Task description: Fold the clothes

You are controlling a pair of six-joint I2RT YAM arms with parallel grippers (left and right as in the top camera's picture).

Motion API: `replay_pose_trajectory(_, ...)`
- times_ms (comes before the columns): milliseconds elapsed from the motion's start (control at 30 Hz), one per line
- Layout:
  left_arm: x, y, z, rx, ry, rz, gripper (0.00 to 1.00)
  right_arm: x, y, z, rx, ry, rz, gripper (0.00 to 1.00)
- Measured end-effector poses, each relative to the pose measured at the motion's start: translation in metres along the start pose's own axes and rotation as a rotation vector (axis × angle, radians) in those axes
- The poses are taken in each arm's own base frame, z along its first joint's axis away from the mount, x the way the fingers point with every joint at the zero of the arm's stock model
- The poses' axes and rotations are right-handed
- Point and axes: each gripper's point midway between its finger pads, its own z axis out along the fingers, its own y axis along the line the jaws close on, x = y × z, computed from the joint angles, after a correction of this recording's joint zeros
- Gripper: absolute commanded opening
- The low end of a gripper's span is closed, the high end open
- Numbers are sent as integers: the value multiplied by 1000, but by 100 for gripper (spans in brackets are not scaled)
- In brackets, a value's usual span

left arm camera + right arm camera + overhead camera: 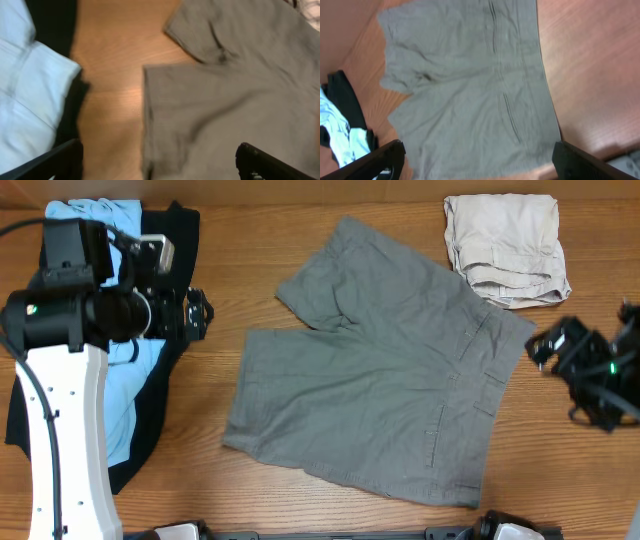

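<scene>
left gripper [196, 315] hangs over the pile at the left of the overhead frame, its fingers spread wide with nothing between them. right gripper [548, 348] sits at the right edge of the frame, just beside the waistband [497, 365], and is likewise spread and empty

grey shorts [380, 370] lie opened out flat in the middle of the wooden table [250, 240], waistband to the right and both legs pointing left. the upper leg is slightly rucked where it meets the crotch. the cloth looks like a mid-weight woven cotton, matte, with stitched seams and a narrow pocket welt [436, 430] near the lower right

by the look of it the shorts are light and limp. they will drape and sag from any single pinch, and the weave should grip the wood enough to drag rather than slide. the waistband and hems are doubled and firmer, so they are the likely places to take hold: one pinch at a waistband corner and one at the leg hem on the same side, so the fold carries over evenly

light blue garment [122, 415] lies crumpled on top of a black garment [170, 410] at the left, both soft and thin-looking. a beige garment [505, 248] sits folded in the upper right, well apart from the pile
</scene>
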Motion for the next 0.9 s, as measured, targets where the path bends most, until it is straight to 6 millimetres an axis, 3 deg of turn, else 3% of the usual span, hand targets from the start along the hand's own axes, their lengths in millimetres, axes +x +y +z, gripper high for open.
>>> replay_pose_trajectory(133, 25, -16, 1, 54, 99, -29, 100, 15, -2, -13, -27, -43, 9, 100)
replay_pose_trajectory(267, 51, -32, 22, 48, 215, -71, 100, 47, -15, -12, -42, -36, 57, 100)
replay_pose_trajectory(367, 73, -35, 48, -19, 295, -125, 100, 72, -31, 4, -23, 14, 97, 100)
replay_pose_trajectory(533, 111, -38, 97, -140, 361, -231, 100, 108, -66, 55, 106, 203, 177, 100)
replay_pose_trajectory(633, 143, -34, 120, -236, 404, -323, 90, 125, -89, 78, 209, 295, 227, 100)
replay_pose_trajectory(767, 185, -19, 134, -386, 450, -482, 82, 139, -106, 90, 290, 341, 301, 100)
replay_pose_trajectory(867, 204, -8, 143, -461, 443, -599, 77, 139, -108, 91, 312, 327, 366, 96)
replay_pose_trajectory(900, 210, -5, 146, -479, 436, -633, 79, 138, -108, 91, 316, 319, 387, 96)
